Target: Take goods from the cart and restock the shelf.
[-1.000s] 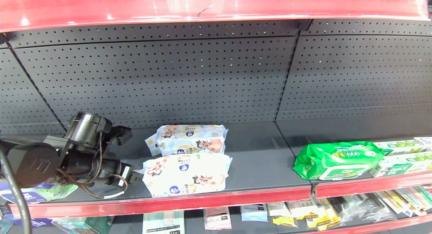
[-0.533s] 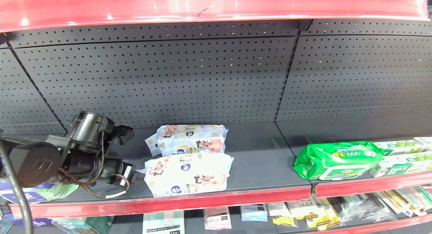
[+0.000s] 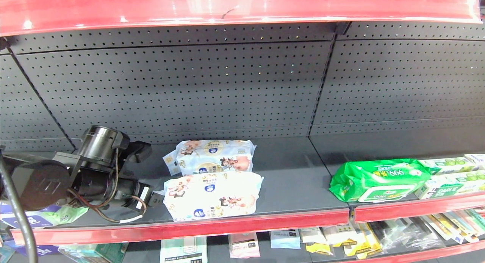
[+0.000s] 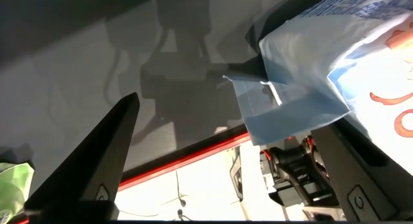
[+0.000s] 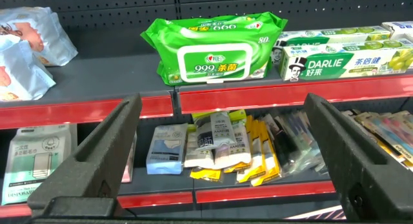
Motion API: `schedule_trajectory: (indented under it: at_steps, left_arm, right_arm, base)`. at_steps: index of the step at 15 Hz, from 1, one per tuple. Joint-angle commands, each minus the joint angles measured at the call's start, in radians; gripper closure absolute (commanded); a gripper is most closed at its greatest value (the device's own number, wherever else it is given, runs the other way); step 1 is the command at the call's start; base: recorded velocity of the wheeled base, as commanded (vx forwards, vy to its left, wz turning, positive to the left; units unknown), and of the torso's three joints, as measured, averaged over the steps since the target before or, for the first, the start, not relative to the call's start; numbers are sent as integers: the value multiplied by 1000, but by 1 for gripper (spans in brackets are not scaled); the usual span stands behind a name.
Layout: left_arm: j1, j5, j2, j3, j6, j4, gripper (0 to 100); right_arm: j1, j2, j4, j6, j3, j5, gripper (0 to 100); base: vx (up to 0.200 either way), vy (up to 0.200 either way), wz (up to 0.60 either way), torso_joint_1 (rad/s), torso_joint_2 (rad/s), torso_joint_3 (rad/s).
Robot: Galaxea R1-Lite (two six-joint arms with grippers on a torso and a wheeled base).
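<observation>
Left end effector, fingers spread wide apart and clamped on nothing, lies low over the grey metal shelf with a red front strip, at 9 o'clock of the white soft plastic pack printed with cartoon figures. The crimped end flap of this pack falls in the gap between the two fingers, and the pack body sits just beside one of them; whether they touch cannot be told. The pack lies flat at the shelf's front edge. A second white cartoon-printed soft pack lies at 12 o'clock of the first, touching it or nearly so, nearer the grey perforated back panel. At 3 o'clock, well apart on the next shelf bay, lies a green soft wipes pack with a white lid flap, and at its 3 o'clock, just beside it, are green-and-white rectangular toothpaste cartons. At 9 o'clock of the left arm, partly under it, lies a pale green-and-blue soft packet. Right end effector, its dark fingers likewise apart and empty, faces the shelf front from outside, with the green pack at its 12 o'clock. At 6 o'clock, the lower shelf holds small flat sachets.
</observation>
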Motion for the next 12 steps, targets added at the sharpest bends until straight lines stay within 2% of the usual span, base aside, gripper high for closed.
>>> schedule_trajectory:
  at_steps: [1, 3, 5, 7, 9, 11, 12]
  left_arm:
    - [1, 2, -6, 1, 0, 0, 0]
    - [9, 13, -23, -2, 0, -2, 0]
    - [69, 12, -144, -2, 11, -49, 0]
    - [152, 8, -325, 36, 41, -48, 0]
    - [215, -11, -590, 125, 63, -48, 0]
    - [274, -87, -926, 277, 66, -43, 0]
    - [343, -122, -1163, 380, 50, -26, 0]
  right_arm:
    - [1, 1, 0, 1, 0, 0, 0]
    - [-1, 1, 0, 1, 0, 0, 0]
    - [1, 1, 0, 0, 0, 0, 0]
    - [1, 1, 0, 0, 0, 0, 0]
    - [-1, 1, 0, 0, 0, 0, 0]
    - [1, 1, 0, 0, 0, 0, 0]
    - [-1, 1, 0, 0, 0, 0, 0]
  base:
    - [0, 0, 0, 0, 0, 0]
    - [0, 0, 0, 0, 0, 0]
    - [0, 0, 0, 0, 0, 0]
    - [0, 0, 0, 0, 0, 0]
    - [0, 0, 0, 0, 0, 0]
    - [0, 0, 0, 0, 0, 0]
    - [0, 0, 0, 0, 0, 0]
